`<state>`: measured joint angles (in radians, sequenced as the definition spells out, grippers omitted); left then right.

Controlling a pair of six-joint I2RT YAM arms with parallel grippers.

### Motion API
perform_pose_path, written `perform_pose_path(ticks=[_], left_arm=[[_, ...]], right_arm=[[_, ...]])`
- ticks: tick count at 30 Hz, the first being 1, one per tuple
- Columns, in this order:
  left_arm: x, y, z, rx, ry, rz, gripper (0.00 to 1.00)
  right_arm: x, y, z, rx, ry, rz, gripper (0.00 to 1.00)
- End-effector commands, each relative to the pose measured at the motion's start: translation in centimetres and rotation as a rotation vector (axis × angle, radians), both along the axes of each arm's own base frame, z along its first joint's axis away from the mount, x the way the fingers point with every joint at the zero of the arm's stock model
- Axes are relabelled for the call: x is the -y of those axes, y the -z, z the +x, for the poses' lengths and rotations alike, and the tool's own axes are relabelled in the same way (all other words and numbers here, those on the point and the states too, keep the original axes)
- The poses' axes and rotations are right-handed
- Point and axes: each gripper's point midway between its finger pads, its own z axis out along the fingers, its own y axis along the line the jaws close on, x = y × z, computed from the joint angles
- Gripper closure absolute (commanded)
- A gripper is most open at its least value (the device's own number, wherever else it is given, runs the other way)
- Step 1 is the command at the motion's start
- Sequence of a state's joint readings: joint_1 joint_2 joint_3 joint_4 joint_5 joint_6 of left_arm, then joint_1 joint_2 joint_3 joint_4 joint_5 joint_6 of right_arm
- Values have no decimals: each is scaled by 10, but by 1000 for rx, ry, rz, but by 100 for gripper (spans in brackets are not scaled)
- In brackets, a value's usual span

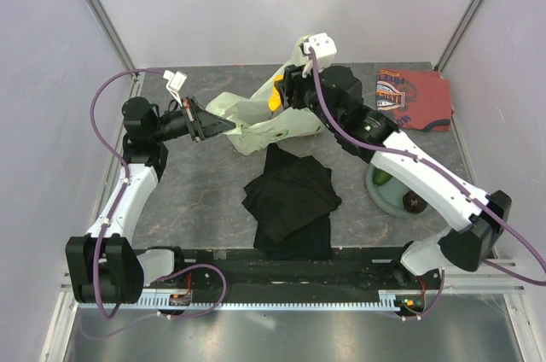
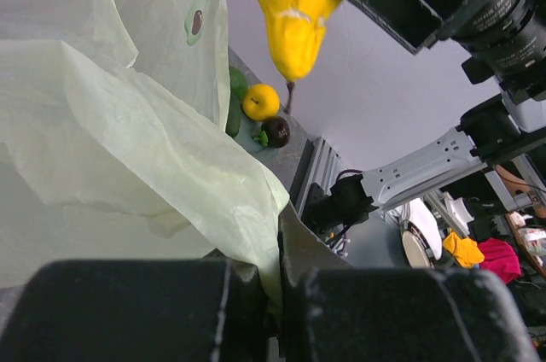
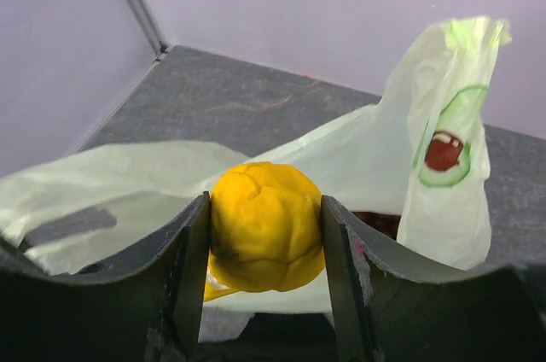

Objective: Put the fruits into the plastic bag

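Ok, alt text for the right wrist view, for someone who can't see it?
The jaws clamp a lumpy yellow fruit from both sides, centre frame. Behind it the pale green plastic bag lies spread on the dark grey table, one handle with an avocado print standing up at right.

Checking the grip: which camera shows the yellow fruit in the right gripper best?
Right wrist view: the yellow fruit sits centred, clamped in the right gripper. The left wrist view shows its side, top cut off by the picture's upper edge; the top view shows only a sliver.
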<state>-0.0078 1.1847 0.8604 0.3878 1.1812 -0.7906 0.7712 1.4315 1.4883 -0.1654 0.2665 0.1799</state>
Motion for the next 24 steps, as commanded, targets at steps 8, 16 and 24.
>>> perform_pose_path(ticks=[8, 16, 24], left_arm=[[-1, -4, 0, 62, 3, 23, 98], [-1, -2, 1, 55, 3, 24, 99], [-1, -3, 1, 57, 3, 24, 98]], right_arm=[[-8, 21, 61, 2, 182, -152, 100], [-12, 69, 61, -122, 182, -218, 100], [-10, 125, 67, -232, 212, -321, 100]])
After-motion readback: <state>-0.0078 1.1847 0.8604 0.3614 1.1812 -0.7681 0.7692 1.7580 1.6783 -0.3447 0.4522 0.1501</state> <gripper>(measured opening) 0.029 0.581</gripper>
